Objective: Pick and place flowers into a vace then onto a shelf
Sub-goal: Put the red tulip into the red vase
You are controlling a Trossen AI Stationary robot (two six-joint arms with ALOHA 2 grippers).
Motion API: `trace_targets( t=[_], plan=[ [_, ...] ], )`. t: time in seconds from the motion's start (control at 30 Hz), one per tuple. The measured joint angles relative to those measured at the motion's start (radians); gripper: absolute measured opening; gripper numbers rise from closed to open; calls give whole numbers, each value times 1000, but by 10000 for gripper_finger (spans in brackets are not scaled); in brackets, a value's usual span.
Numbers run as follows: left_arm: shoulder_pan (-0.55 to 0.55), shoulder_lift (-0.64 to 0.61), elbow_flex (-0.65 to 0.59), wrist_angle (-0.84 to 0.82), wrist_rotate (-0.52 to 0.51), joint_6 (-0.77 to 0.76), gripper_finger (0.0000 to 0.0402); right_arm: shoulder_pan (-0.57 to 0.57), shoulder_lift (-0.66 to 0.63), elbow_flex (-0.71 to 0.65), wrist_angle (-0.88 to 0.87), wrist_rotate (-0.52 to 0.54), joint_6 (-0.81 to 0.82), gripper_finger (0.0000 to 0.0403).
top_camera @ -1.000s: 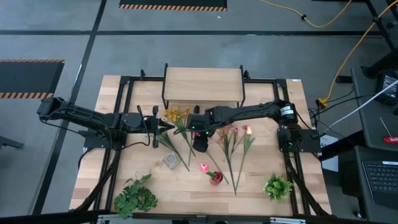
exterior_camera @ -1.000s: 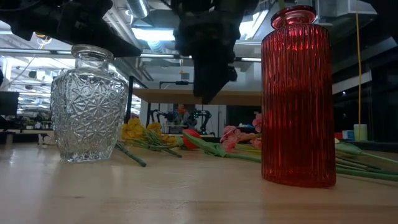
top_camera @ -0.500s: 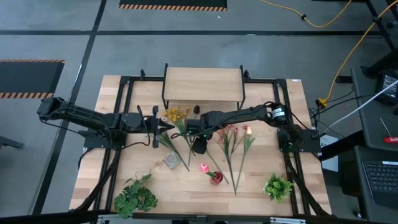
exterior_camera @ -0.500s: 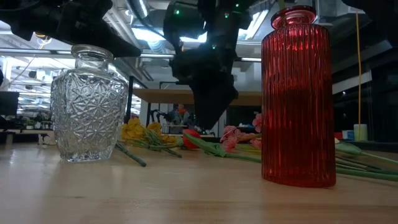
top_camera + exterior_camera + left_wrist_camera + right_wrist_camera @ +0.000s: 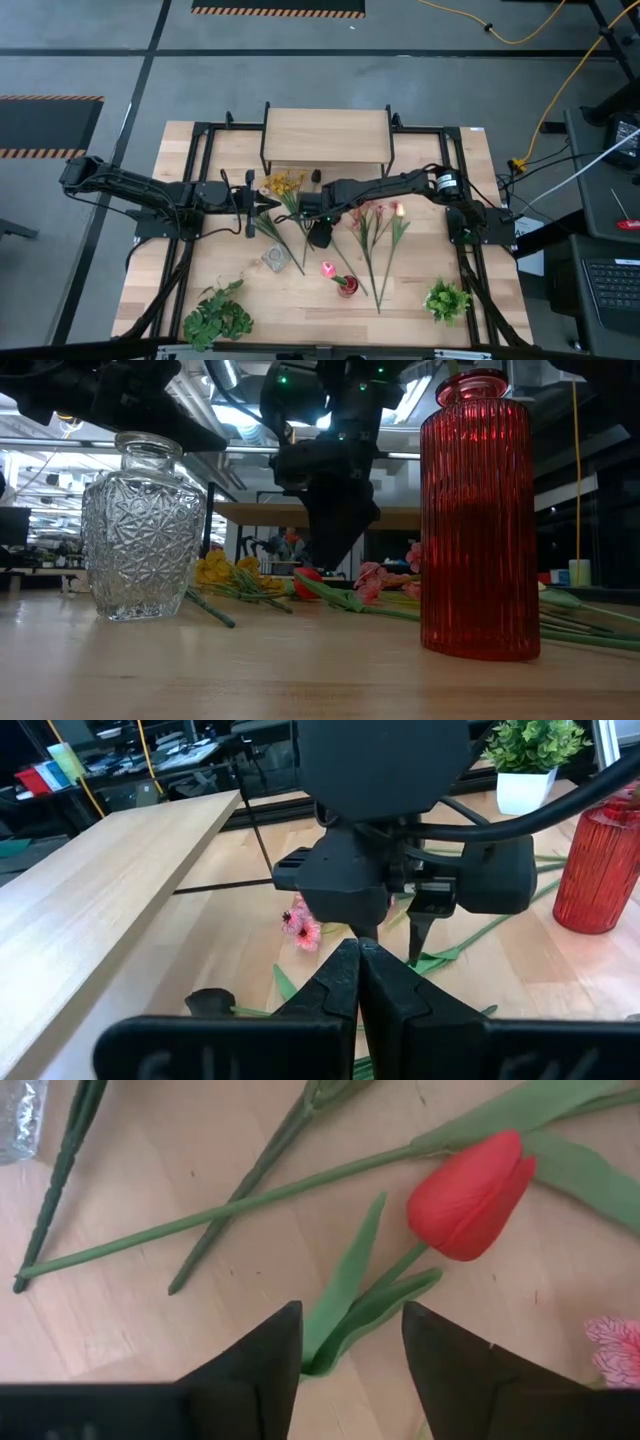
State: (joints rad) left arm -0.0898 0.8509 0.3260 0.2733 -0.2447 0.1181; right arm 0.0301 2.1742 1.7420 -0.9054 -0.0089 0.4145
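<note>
Flowers lie loose on the tabletop: yellow ones (image 5: 285,183), pink ones (image 5: 365,212) and a red tulip (image 5: 465,1180) with green leaves (image 5: 350,1300). My right gripper (image 5: 320,236) (image 5: 345,1345) points down just over the tulip's leaves. It is open, one finger on each side of a leaf. My left gripper (image 5: 268,205) (image 5: 358,960) waits shut and empty, left of the flowers. A clear glass vase (image 5: 275,258) (image 5: 145,530) and a red ribbed vase (image 5: 347,286) (image 5: 477,520) stand upright nearer the front. The shelf (image 5: 325,135) stands at the far edge.
Two leafy green plants sit at the near corners, one left (image 5: 218,315) and one right (image 5: 447,298). A pink blossom (image 5: 327,268) stands in the red vase. Black frame rails (image 5: 200,170) run along both table sides. Long green stems (image 5: 372,262) stretch toward the front edge.
My right gripper has come down toward the flowers and is moving slowly just above them, still pointing down. The flowers and both vases have not moved.
</note>
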Motion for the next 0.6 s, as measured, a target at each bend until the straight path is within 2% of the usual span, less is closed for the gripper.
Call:
trace_targets(
  t=[0.37, 0.6],
  plan=[
    [0, 0, 0, 0, 0, 0, 4, 17, 0, -2, 7, 34, 3, 154],
    [0, 0, 0, 0, 3, 0, 4, 17, 0, -74, 66, 34, 1, 154]
  ],
)
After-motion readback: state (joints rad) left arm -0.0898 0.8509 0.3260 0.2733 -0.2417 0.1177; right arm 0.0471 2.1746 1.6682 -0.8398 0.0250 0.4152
